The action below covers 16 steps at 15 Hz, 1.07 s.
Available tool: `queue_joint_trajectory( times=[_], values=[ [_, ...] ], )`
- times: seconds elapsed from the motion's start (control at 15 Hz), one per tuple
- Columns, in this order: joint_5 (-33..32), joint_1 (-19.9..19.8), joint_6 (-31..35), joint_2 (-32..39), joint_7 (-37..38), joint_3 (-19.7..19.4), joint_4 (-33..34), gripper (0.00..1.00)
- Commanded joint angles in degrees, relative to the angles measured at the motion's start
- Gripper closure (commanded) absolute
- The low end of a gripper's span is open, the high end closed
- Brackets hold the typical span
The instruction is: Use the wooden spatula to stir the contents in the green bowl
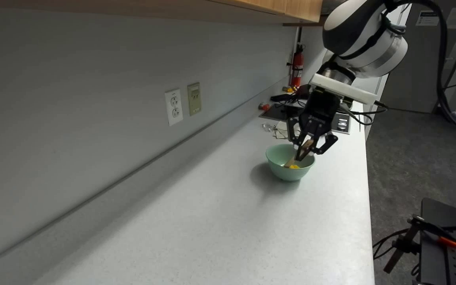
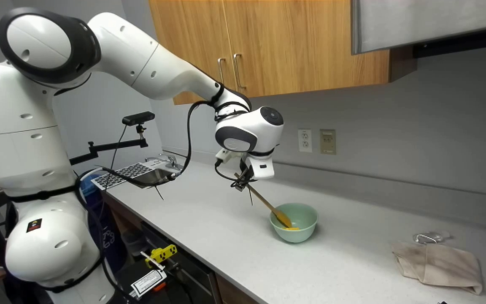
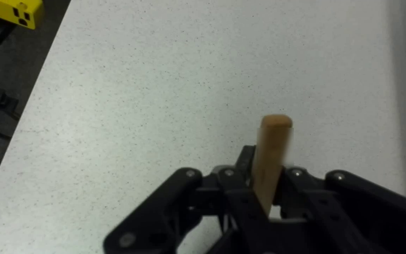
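Observation:
The green bowl (image 1: 287,174) stands upright on the counter in both exterior views, with some yellow contents (image 1: 294,166) at its bottom. My gripper (image 1: 304,151) is above the bowl's rim and shut on the handle of the wooden spatula (image 2: 264,200). The spatula slants down, its blade inside the green bowl (image 2: 294,236) against the yellow pieces. In the wrist view the handle's end (image 3: 276,135) sticks up between the dark fingers. The bowl and the blade are out of that view.
A folded beige cloth (image 2: 439,266) and a small clear object (image 2: 430,237) lie on the counter (image 2: 352,253). A wall with outlets (image 1: 173,107) runs behind it, under wooden cabinets (image 2: 276,46). A sink (image 2: 154,177) is at the far end.

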Motion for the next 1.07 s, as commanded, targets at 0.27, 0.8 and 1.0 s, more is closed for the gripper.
queue_joint_trajectory(
  times=[0.27, 0.8, 1.0],
  values=[
    [-1.13, -0.47, 1.79, 3.33, 1.70, -1.25, 0.22, 0.98],
    [0.21, 1.21, 16.74, -0.33, -4.48, 1.15, -1.27, 0.98],
    [2.31, 1.06, 15.23, -1.44, -4.40, 2.00, -0.71, 0.98]
  ],
)
